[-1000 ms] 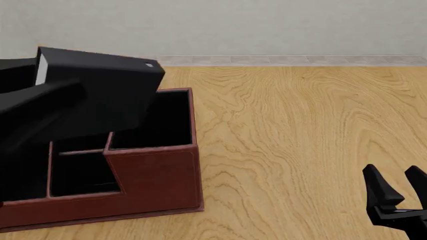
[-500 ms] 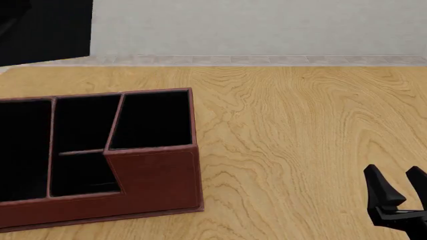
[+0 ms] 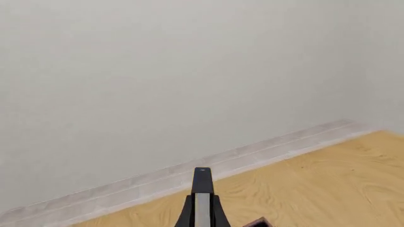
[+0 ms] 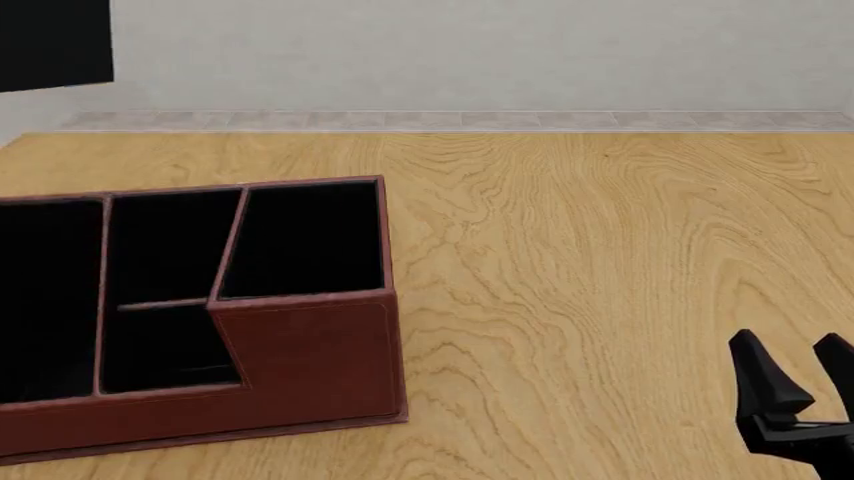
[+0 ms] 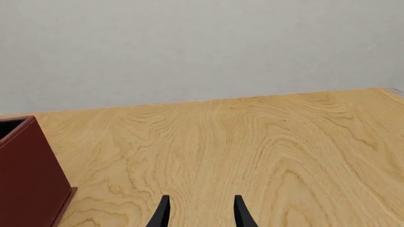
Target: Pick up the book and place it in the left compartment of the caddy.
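1. Reddish-brown leather-look caddy [image 4: 307, 350] with black lining stands on the wooden bench [image 4: 601, 250]. Its long left compartment [image 4: 47, 290] shows nothing inside.
2. I judge the step in hand to be the carrying: the small thin black-covered book [image 3: 201, 189] with white page edges is high in the air, not yet in the caddy.
3. The left gripper [image 3: 202, 220] has its jaws clamped on the book, as far as the left wrist view shows.
4. The right gripper [image 4: 797, 375] waits low over the bench, well apart from the caddy, with its jaws apart and holding nothing.
5. The next move calls for bringing the book over the left compartment and lowering it between the low walls before letting go.
6. Only the left wrist view shows the page edge. The front view shows the compartments, and also a flat black shape in its upper left corner, but I cannot tell whether that is book or arm.
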{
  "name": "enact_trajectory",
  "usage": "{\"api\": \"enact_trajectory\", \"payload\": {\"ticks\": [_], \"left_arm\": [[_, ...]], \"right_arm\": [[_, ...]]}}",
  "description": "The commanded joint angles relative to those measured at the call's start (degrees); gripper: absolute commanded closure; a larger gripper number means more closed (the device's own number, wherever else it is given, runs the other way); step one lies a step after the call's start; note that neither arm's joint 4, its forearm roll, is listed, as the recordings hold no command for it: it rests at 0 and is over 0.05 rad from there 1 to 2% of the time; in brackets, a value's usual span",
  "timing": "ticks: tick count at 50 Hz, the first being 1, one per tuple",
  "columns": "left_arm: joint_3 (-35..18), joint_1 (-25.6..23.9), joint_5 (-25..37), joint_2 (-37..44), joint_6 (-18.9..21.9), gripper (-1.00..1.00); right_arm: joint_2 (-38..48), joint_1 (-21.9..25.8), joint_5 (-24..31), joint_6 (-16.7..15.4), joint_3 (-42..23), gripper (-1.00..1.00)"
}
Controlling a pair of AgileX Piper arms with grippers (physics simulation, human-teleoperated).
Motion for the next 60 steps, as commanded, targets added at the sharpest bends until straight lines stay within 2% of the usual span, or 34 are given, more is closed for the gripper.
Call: {"api": "enact_trajectory", "payload": {"ticks": [1, 9, 21, 24, 27, 34, 41, 42, 49, 60], "left_arm": [[-3.38, 5.53, 2.78, 2.83, -0.18, 1.00], [-6.86, 11.57, 6.75, 8.35, -0.20, 1.00], [-9.93, 13.08, 11.18, 10.17, -1.29, 1.00], [-11.36, 16.13, 12.71, 12.20, -1.95, 1.00], [-12.11, 16.15, 13.69, 12.66, -2.49, 1.00], [-14.22, 19.73, 15.12, 14.32, -3.69, 1.00], [-14.19, 20.07, 16.29, 14.24, -2.92, 1.00], [-14.06, 21.61, 15.93, 14.40, -2.40, 1.00], [-14.41, 21.19, 18.77, 14.97, -4.28, 1.00], [-13.83, 22.49, 21.42, 16.23, -3.44, 1.00]], "right_arm": [[-0.33, -0.04, 0.28, 0.14, 0.00, -1.00], [-0.63, -0.10, 0.49, 0.23, 0.00, -1.00], [-0.36, -0.04, 0.24, 0.26, 0.01, -1.00], [-0.40, 0.01, 0.30, 0.25, 0.01, -1.00], [-0.14, 0.07, 0.10, 0.27, 0.00, -1.00], [-0.80, 0.12, 0.77, 0.20, -0.01, -1.00], [-0.64, 0.14, 0.72, 0.34, 0.02, -1.00], [-0.64, 0.13, 0.76, 0.36, 0.02, -1.00], [-0.08, 0.16, 0.20, 0.43, -0.01, -1.00], [-0.77, 0.05, 0.75, 0.39, 0.01, -1.00]]}}
